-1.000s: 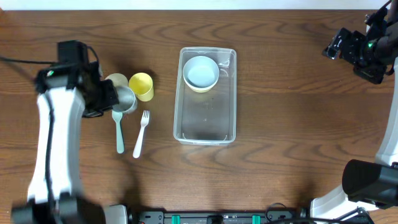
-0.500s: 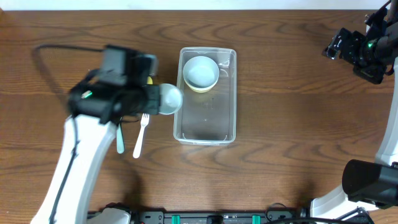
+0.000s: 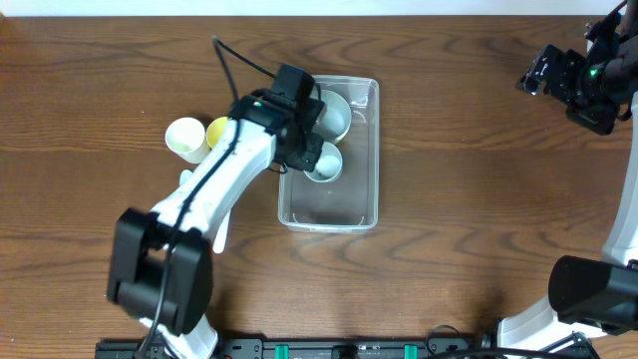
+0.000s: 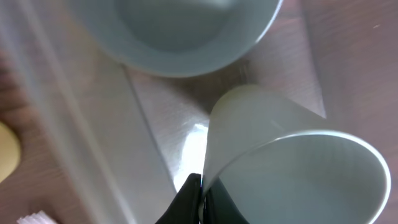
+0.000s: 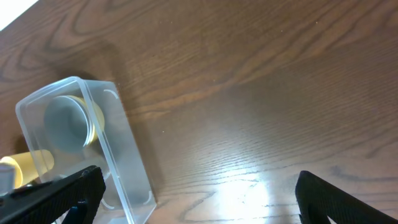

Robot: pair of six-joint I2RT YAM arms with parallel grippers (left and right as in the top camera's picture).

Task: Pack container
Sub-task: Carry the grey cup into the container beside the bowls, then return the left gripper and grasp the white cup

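The clear container stands mid-table with a pale bowl in its far end. My left gripper is over the container, shut on the rim of a pale grey-green cup that lies tilted inside it beside the bowl. In the left wrist view the fingers pinch the cup's wall, with the bowl just beyond on the container floor. My right gripper is open and empty at the far right; in its own view the container is to the left.
A cream cup and a yellow cup lie left of the container. A white fork and a spoon lie there too, mostly hidden under my left arm. Bare wood lies right of the container.
My left arm has swung right from the cups on the left, carrying the grey-green cup into the container beside the bowl. The right arm has not moved.
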